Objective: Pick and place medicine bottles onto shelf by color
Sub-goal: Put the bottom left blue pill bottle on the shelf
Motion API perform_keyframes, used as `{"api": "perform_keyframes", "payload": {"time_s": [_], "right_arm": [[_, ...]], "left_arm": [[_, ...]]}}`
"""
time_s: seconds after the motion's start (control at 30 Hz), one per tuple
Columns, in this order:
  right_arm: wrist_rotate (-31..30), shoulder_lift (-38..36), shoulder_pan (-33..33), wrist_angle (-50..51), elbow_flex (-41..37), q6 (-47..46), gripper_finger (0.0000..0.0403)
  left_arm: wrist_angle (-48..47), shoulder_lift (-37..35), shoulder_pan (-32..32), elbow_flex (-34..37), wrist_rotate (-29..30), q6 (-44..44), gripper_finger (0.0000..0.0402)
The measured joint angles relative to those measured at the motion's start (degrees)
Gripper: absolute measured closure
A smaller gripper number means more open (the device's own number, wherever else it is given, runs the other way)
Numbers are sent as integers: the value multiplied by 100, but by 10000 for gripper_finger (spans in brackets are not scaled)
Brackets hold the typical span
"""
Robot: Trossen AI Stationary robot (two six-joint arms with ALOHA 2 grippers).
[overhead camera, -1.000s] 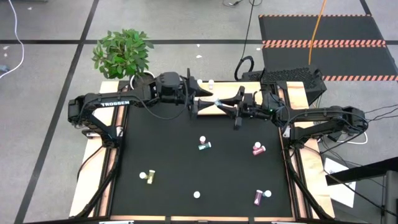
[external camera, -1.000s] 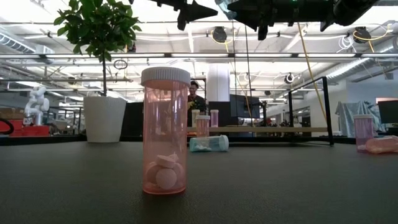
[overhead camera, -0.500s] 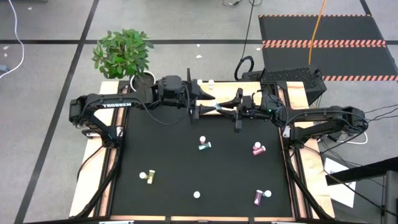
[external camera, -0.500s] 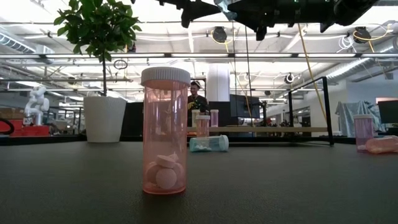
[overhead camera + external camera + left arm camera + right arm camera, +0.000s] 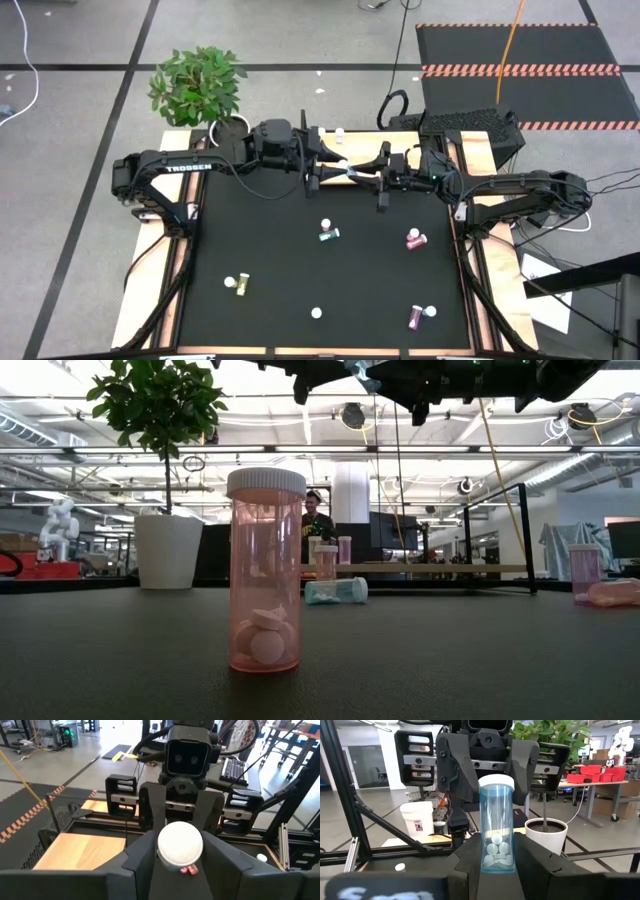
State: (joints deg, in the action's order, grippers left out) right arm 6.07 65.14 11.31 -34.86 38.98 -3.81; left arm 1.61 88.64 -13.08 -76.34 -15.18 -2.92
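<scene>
A teal-blue medicine bottle [image 5: 346, 170] with a white cap hangs level in the air over the far part of the table, between my two grippers. My right gripper [image 5: 364, 173] comes from the right and is shut on its bottom end. My left gripper [image 5: 330, 168] comes from the left and is shut on its cap end. The shelf [image 5: 450, 568], a light-wood board, stands at the far edge with two pink bottles [image 5: 326, 560] upright on it. Other bottles rest on the black mat: a teal one [image 5: 327, 232] lying down, two magenta ones [image 5: 414, 239] [image 5: 421, 316] and a yellow-green one [image 5: 239, 284]. My left gripper pinches the bottle's white cap [image 5: 180, 845] between its two fingers [image 5: 142, 862], coming level from the table's left, with the fingers along the bottle. My right gripper pinches the bottle's bottom end [image 5: 496, 862] between its two fingers [image 5: 540, 865], level from the table's right, along the bottle. The bottle is lifted clear and level, cap toward the left arm.
A pink bottle [image 5: 266, 570] stands upright near the table's front edge [image 5: 316, 313]. A potted plant [image 5: 200, 85] in a white pot stands at the far left corner. The middle of the mat [image 5: 270, 240] is bare.
My left gripper's fingers have shut in on the cap end of the blue bottle, which my right gripper keeps holding in the same place. Neither arm has shifted noticeably.
</scene>
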Motion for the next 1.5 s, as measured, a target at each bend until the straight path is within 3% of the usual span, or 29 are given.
{"api": "perform_keyframes", "payload": {"time_s": [0.3, 0.53, 0.77, 0.93, 1.2, 1.37, 1.5], "right_arm": [[-2, 0, 0, -6, 2, 0, 305], [-37, -2, 0, 158, 9, -75, 299], [-696, -142, -5, 818, 15, -109, 242], [-1417, -532, -46, 1821, -4, -60, 208], [-2231, -1370, -461, 2842, -4, -19, 211], [-2430, -1804, -698, 2904, 7, -275, 213], [-2406, -1853, -799, 3901, 490, -191, 214]], "left_arm": [[55, 0, 0, 0, -22, 15, 280], [-7, 1, -7, 0, -129, 20, 279], [-17, 4, -55, 4, -95, 24, 278], [29, -9, -134, 0, -188, -46, 278], [6, -9, -256, 0, -173, 146, 277], [52, -9, -325, 0, -17, 265, 277], [416, 86, -359, -20, 24, 204, 277]]}}
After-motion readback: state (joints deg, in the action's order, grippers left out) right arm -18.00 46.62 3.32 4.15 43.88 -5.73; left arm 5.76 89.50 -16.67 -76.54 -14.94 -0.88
